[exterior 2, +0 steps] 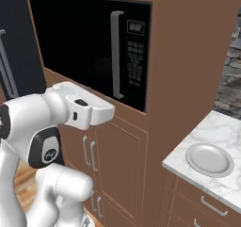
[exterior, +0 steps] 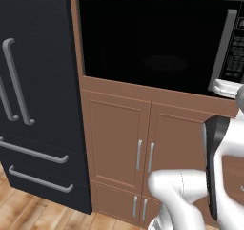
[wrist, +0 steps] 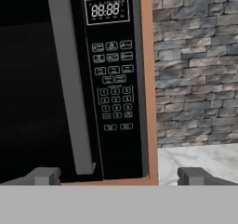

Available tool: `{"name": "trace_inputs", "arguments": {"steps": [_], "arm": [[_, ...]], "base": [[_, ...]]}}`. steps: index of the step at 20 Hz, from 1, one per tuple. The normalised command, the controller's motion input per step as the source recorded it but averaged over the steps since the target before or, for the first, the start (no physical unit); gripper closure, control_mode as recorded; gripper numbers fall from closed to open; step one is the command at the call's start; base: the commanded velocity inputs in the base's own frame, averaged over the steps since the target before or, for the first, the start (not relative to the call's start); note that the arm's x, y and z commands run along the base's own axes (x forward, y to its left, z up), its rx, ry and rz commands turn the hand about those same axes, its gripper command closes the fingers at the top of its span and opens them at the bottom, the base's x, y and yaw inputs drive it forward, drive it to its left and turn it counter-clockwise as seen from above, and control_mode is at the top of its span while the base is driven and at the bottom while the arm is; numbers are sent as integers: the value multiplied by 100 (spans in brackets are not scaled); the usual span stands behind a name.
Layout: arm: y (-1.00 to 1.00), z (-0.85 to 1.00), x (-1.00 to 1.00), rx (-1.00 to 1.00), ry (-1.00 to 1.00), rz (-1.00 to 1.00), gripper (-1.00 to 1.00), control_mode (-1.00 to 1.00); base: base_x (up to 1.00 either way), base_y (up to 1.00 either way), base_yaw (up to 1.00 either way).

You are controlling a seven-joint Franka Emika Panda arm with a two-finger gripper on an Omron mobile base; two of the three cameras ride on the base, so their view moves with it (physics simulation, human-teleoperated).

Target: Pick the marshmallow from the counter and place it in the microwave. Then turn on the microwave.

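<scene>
Before the microwave (wrist: pixel 69 79), the claw (wrist: pixel 118 175) gapes wide, empty, fingertips cropped; the surface (wrist: pixel 200 158) barely peeks beyond.

- The arm (exterior 2: pixel 52 109) has a glossy white shell built of rounded, tube-like segments.
- A dark, near-black band (exterior 2: pixel 44 150) wraps one joint and carries a small pale logo mark.
- In the left base view a long dark strip (exterior: pixel 215 162) runs along a white link, with rounded ends.
- The hand (exterior 2: pixel 89 110) is a white, boxy block with softened corners and a small dark slot on its upper face.
- The base segment (exterior 2: pixel 63 188) is a bulbous white elbow shape.
- The fingertips (wrist: pixel 44 175) are small, grey, blocky and square-edged.
</scene>
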Motion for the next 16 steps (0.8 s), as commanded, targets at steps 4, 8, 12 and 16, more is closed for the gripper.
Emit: {"name": "trace_inputs", "arguments": {"steps": [4,8,12,16], "arm": [[-18,-21,13,-1,-4,0,-100,-100],[-1,-23,22,-3,-4,0,-100,-100],[0,-7,22,0,-2,0,-100,-100],[-2,0,22,0,0,0,-100,-100]], "base": [[0,0,0],[0,0,0],[0,0,0],[0,0,0]]}}
